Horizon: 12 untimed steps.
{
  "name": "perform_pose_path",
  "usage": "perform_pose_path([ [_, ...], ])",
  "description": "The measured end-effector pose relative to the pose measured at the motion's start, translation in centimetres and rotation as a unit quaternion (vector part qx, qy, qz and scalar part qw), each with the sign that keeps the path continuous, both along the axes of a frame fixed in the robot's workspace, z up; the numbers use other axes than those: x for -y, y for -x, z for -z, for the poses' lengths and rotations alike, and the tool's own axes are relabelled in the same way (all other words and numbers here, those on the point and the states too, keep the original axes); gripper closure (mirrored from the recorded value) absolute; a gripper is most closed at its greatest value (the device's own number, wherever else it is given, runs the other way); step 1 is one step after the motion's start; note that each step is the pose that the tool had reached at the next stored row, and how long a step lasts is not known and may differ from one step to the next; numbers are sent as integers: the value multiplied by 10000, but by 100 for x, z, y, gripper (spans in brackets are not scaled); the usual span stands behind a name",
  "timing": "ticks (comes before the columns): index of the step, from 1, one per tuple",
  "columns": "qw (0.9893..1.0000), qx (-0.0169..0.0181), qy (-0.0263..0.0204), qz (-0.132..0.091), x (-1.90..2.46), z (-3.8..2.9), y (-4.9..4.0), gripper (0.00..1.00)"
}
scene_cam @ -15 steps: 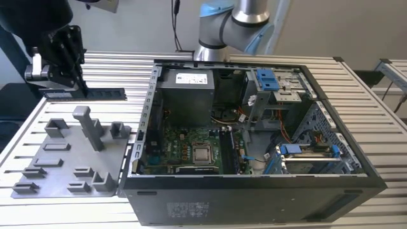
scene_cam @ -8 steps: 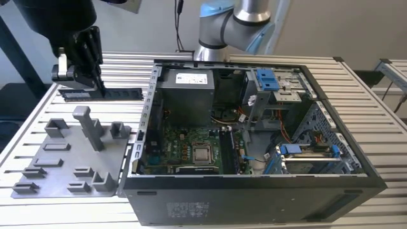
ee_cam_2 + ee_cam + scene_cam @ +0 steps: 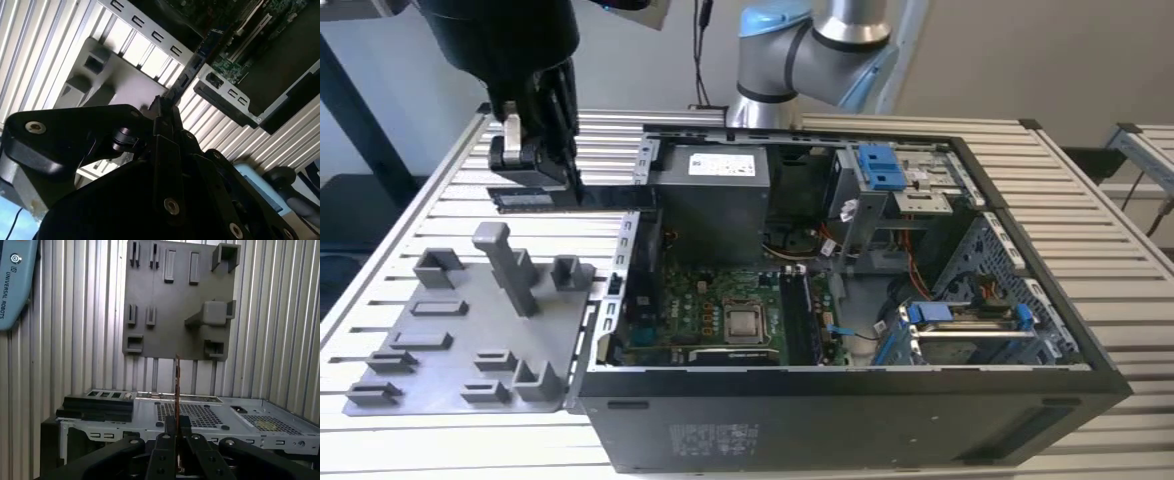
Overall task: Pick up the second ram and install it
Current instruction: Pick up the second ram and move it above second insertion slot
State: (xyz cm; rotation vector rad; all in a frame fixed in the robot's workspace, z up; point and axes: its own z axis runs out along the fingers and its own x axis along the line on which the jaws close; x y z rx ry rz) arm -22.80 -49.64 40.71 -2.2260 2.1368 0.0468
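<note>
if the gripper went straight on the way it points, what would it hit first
Probably the slatted table beside the grey fixture plate, with the second ram in the gripper touching first; depth unclear.

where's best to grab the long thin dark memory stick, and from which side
Pinch its two broad flat faces near the upper long edge, from above, as the black gripper does. The long thin dark memory stick stands on edge, thin as a line in the first wrist view, so this likely leaves its lower edge free.
</note>
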Motion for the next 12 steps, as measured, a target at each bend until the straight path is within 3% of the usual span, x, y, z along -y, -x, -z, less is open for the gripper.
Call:
perform_pose_path([
  [12, 10000, 0, 0, 27, -1, 0, -449, 86],
])
